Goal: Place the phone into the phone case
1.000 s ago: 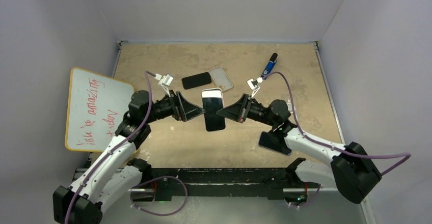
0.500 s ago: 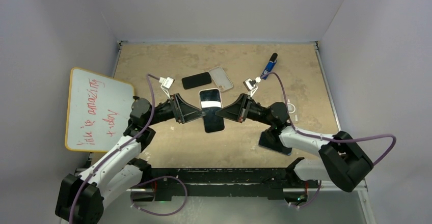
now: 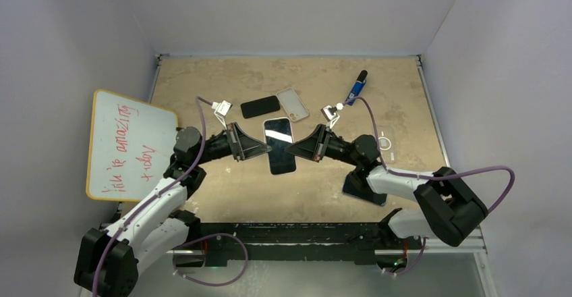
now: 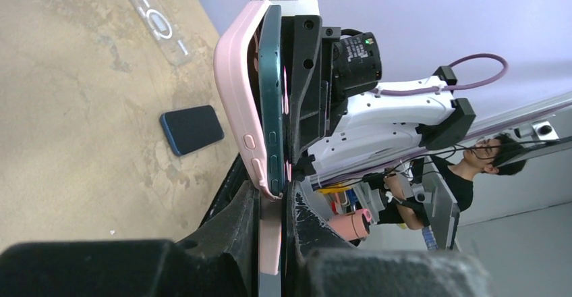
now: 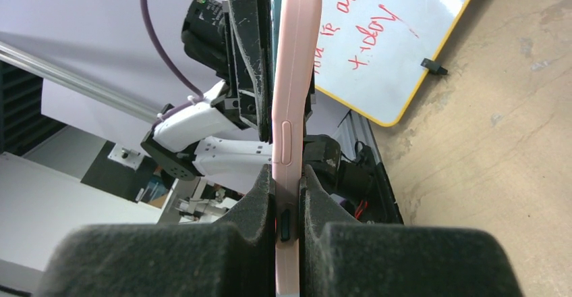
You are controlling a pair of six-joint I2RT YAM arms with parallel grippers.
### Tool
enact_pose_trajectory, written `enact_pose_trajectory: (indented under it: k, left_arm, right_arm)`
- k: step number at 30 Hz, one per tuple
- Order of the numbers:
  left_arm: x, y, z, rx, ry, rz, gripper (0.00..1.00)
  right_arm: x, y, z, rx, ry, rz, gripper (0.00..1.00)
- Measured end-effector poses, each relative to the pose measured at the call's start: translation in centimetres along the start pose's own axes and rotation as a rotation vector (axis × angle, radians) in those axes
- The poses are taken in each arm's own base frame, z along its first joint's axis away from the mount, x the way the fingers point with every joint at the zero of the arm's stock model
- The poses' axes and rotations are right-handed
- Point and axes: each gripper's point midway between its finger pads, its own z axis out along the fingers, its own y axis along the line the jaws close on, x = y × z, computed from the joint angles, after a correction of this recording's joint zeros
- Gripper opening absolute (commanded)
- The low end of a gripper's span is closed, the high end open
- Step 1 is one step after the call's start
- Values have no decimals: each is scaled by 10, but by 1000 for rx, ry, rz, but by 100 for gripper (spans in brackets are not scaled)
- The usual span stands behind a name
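A dark phone (image 3: 280, 145) lies screen-up in a pink phone case, held in the air over the middle of the table between both arms. My left gripper (image 3: 268, 150) is shut on its left edge and my right gripper (image 3: 291, 150) is shut on its right edge. In the left wrist view the pink phone case (image 4: 236, 88) shows edge-on, and the teal phone (image 4: 271, 94) stands slightly proud of it; my left gripper (image 4: 273, 209) clamps the long side edge. In the right wrist view my right gripper (image 5: 287, 196) pinches the pink phone case (image 5: 295, 74).
On the table behind lie a black phone (image 3: 260, 106) and a clear case (image 3: 293, 103). A blue marker (image 3: 356, 86) is at the back right. A whiteboard (image 3: 125, 145) leans at the left. Another clear case (image 3: 384, 140) and a dark blue phone (image 3: 357, 187) lie by the right arm.
My left gripper has closed from wide open onto the left edge of the cased phone. The held phone has stayed in nearly the same place; the right gripper stayed shut.
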Motion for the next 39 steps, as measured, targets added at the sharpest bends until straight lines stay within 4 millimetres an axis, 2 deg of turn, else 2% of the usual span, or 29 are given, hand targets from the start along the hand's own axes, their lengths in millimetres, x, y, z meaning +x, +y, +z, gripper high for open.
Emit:
enact_pose_trajectory:
  k: [1,2,5,7,9,11,15,19,21,23,25,33,34,39]
  left_arm:
    - [0,2,0,-14,5,0,0]
    - [0,4,0,-28,11,0,7]
    - [-1,5,1,-51,21,7,40]
    - [0,8,1,-66,24,17,57]
    - [3,14,0,-87,34,8,65]
    - [6,18,-1,-102,44,-5,68]
    - [11,21,-3,-104,47,-23,64]
    - [19,25,-4,-83,55,-71,51]
    - [21,26,-3,-72,54,-93,38]
    - [23,25,-2,-60,54,-104,17]
    - [23,22,-1,-46,55,-102,1]
    - [26,37,-1,-120,70,-118,0]
    - [26,38,-1,-131,74,-117,3]
    - [24,39,-1,-167,90,-90,42]
  right_arm:
    - [0,-2,0,7,-1,1,0]
    - [1,-4,-1,12,-2,1,0]
    - [-1,-5,0,19,-11,0,0]
    - [-2,-6,0,22,-20,4,0]
    - [-4,-5,1,23,-34,9,0]
    - [-8,-5,2,22,-53,14,0]
    - [-16,-5,6,17,-88,23,0]
    - [-23,-10,11,18,-114,41,0]
    - [-24,-15,12,27,-122,52,0]
    - [-24,-19,12,36,-123,59,0]
    - [-23,-24,13,49,-124,67,0]
    - [-19,-38,10,87,-127,72,0]
    - [-19,-40,9,92,-126,71,0]
    - [-18,-43,9,102,-124,56,0]
